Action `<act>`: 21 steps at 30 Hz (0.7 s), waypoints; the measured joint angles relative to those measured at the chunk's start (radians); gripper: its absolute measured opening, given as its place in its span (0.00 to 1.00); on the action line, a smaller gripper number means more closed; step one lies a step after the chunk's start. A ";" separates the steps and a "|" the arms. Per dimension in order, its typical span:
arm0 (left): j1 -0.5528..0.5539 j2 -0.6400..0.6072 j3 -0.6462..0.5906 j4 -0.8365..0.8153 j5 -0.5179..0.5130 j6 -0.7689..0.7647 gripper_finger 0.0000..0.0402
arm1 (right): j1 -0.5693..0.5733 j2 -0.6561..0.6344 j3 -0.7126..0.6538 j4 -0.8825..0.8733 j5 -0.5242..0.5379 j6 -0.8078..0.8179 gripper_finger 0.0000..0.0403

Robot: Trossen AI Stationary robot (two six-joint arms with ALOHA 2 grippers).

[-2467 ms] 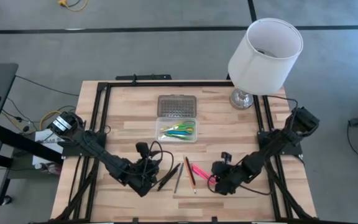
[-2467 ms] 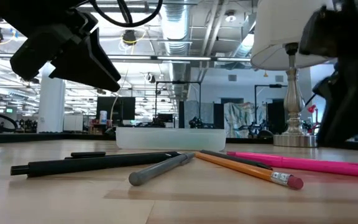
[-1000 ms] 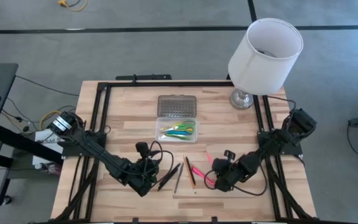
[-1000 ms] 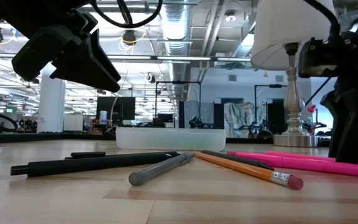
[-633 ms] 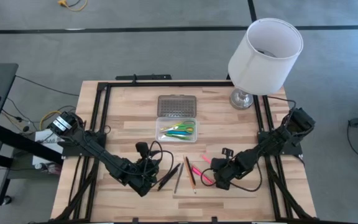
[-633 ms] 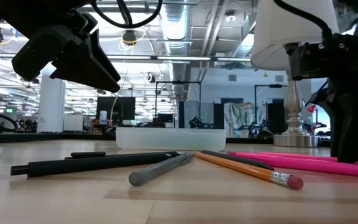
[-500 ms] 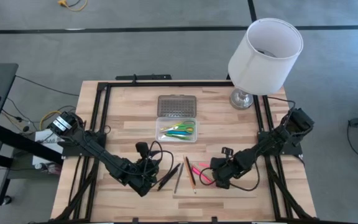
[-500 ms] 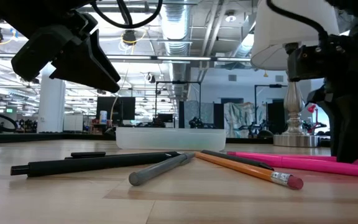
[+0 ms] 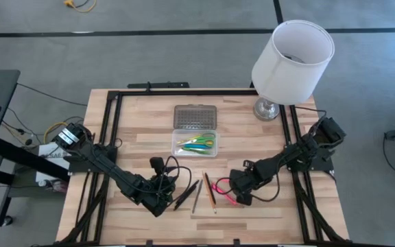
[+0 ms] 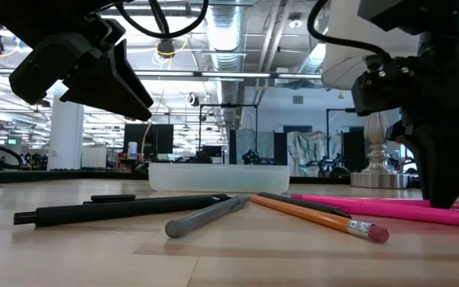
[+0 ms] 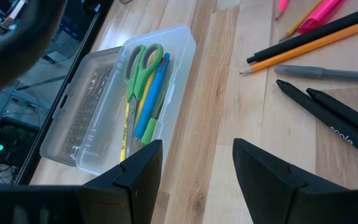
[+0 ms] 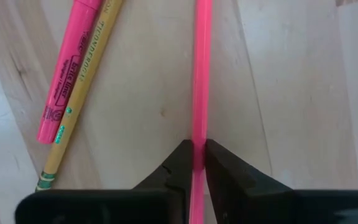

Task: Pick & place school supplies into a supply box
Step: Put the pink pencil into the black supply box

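Observation:
The clear supply box (image 9: 195, 143) sits mid-table with its grey ribbed lid (image 9: 195, 116) open toward the far edge. Green scissors (image 11: 135, 59) and several pens lie inside. Near it on the table lie black pens (image 9: 186, 194), a grey pen (image 9: 196, 195), a yellow pencil (image 9: 210, 192), a pink highlighter (image 12: 64, 84) and a thin pink pen (image 12: 199, 74). My right gripper (image 12: 197, 152) is down on that pink pen and shut on it. My left gripper (image 11: 197, 168) waits open above the black pens, left of them. My right gripper pinches the thin pink pen's shaft (image 12: 198, 132) between its two fingertips. The fingers come from above, pointing down, and lie across the pen. In the low view the pen (image 10: 389, 210) still lies flat on the table.
A white lamp (image 9: 290, 58) stands at the far right corner, its base (image 10: 377, 179) behind the right arm. A black frame runs along the table's edges (image 9: 108, 137). Bare wood lies along the near edge (image 9: 238, 223).
My right gripper has moved a little toward the table's far edge, over the pink pens, and come down onto the thin pink pen. The left arm has kept still.

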 joint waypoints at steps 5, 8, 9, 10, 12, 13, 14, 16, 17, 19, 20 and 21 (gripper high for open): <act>0.000 0.000 0.000 -0.002 0.000 0.000 0.48 | -0.003 0.000 0.000 -0.002 0.001 -0.003 0.05; -0.001 0.000 0.000 -0.003 0.000 0.000 0.48 | -0.002 0.000 0.000 -0.003 0.002 -0.023 0.02; -0.001 0.000 0.000 -0.003 0.000 -0.001 0.48 | 0.002 0.000 0.000 -0.004 0.005 -0.024 0.01; -0.001 0.000 0.000 -0.003 0.000 -0.001 0.48 | 0.005 0.000 0.000 -0.004 0.011 -0.025 0.01; -0.001 0.000 0.000 -0.004 0.000 -0.001 0.48 | 0.006 0.001 0.000 -0.005 0.014 -0.028 0.02; -0.001 0.000 0.000 -0.005 0.000 -0.001 0.48 | 0.006 0.001 0.000 -0.006 0.013 -0.032 0.02; -0.001 0.000 0.000 -0.005 0.000 -0.001 0.48 | 0.006 0.001 0.000 -0.006 0.015 -0.038 0.02; -0.001 0.000 0.000 -0.005 0.000 -0.001 0.48 | 0.015 0.001 0.000 -0.007 0.025 -0.045 0.02; -0.001 0.000 0.000 -0.005 0.000 -0.001 0.48 | 0.016 0.001 0.004 -0.013 0.033 -0.049 0.02; -0.001 0.000 0.000 -0.005 0.001 -0.001 0.48 | 0.017 0.003 0.020 -0.048 0.044 -0.052 0.01; -0.001 0.000 0.000 -0.005 0.002 -0.001 0.48 | 0.017 0.004 0.029 -0.079 0.054 -0.054 0.01; -0.001 0.000 0.000 -0.005 0.003 -0.001 0.48 | 0.017 0.005 0.040 -0.109 0.066 -0.054 0.01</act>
